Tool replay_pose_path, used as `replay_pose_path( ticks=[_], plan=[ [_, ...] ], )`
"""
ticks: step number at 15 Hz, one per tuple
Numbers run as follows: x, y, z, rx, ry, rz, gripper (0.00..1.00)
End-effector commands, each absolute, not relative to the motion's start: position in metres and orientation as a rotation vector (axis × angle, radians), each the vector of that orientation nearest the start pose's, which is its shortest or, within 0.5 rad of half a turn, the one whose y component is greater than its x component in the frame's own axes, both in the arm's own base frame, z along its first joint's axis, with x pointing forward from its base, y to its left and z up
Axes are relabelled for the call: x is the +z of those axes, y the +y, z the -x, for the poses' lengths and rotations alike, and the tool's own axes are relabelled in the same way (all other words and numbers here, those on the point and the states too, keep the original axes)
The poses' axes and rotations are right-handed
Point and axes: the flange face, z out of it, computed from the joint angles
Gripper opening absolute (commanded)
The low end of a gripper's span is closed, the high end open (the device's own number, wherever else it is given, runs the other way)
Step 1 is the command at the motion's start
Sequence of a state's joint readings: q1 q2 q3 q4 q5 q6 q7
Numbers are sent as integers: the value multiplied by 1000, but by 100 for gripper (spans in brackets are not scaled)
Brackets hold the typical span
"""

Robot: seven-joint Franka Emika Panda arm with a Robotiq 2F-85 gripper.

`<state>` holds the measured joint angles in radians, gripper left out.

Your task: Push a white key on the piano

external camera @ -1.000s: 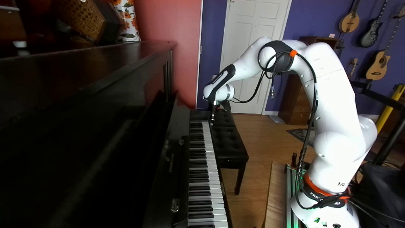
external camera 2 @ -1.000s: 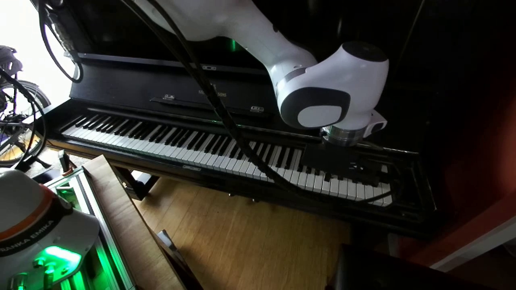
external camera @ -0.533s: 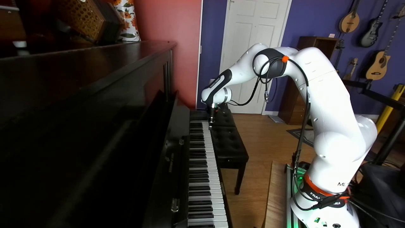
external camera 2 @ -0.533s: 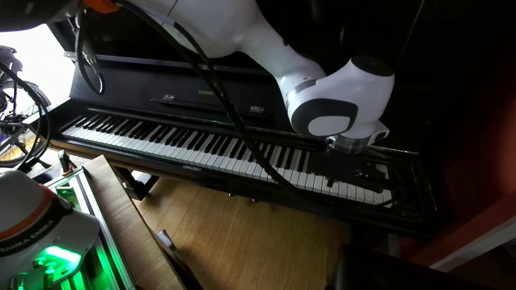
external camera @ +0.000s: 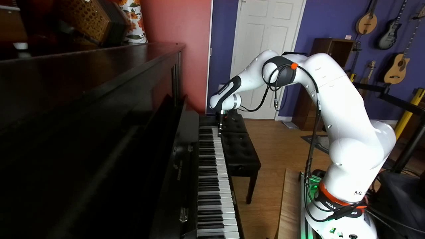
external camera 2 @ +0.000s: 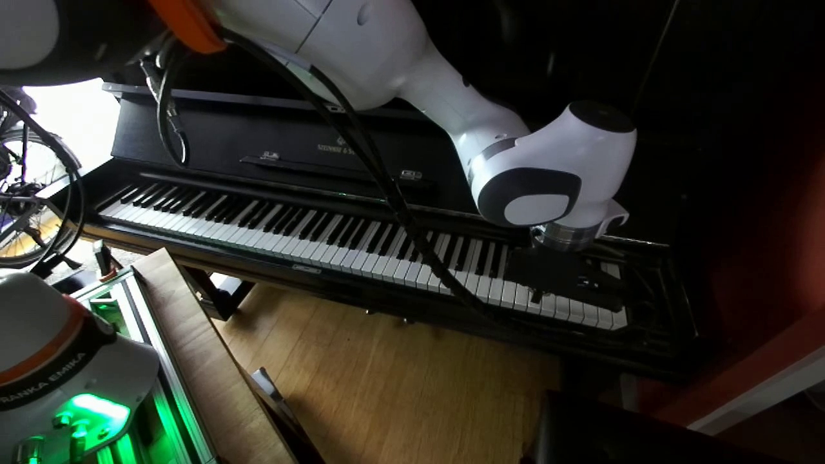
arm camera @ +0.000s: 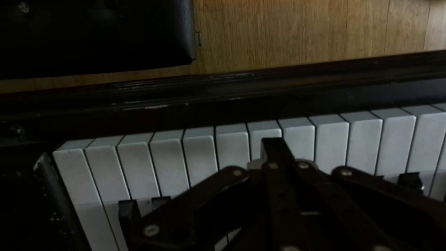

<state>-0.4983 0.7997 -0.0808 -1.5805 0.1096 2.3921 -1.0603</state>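
Well, the pincer (arm camera: 277, 150), pinched tight on nothing, is over a white key (arm camera: 256, 143). Reaching looks done. No white key looks down, so pushing seems left.

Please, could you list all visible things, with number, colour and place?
piano: 1, brown-black, beside the red wall
white keys: many, white, along the piano
black keys: many, black, between these
bench: 1, black, by the piano
concertina-like box: 1, brown, on the piano
floral object: 1, white-orange, beside that box
door: 1, white, in the purple wall
stringed instruments: at least 4, brown or dark, along the purple wall
cabinet: 1, brown, near the door
bicycle: 1, dark, edge of an exterior view
wooden board: 1, brown, facing the piano
floor: 1, brown, under the bench
robot arm: 1, white, over the piano
cables: several, black, along the robot arm
hand: 1, black, over the white keys, contact unclear
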Motion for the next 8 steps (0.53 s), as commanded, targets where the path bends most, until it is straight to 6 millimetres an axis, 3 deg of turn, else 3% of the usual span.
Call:
replay_pose_path(
  ticks=[1,8],
  plan=[
    [160,-381,-595,-6,-690,3066,0],
    [153,-378,-600,-10,-708,3033,0]
  ],
)
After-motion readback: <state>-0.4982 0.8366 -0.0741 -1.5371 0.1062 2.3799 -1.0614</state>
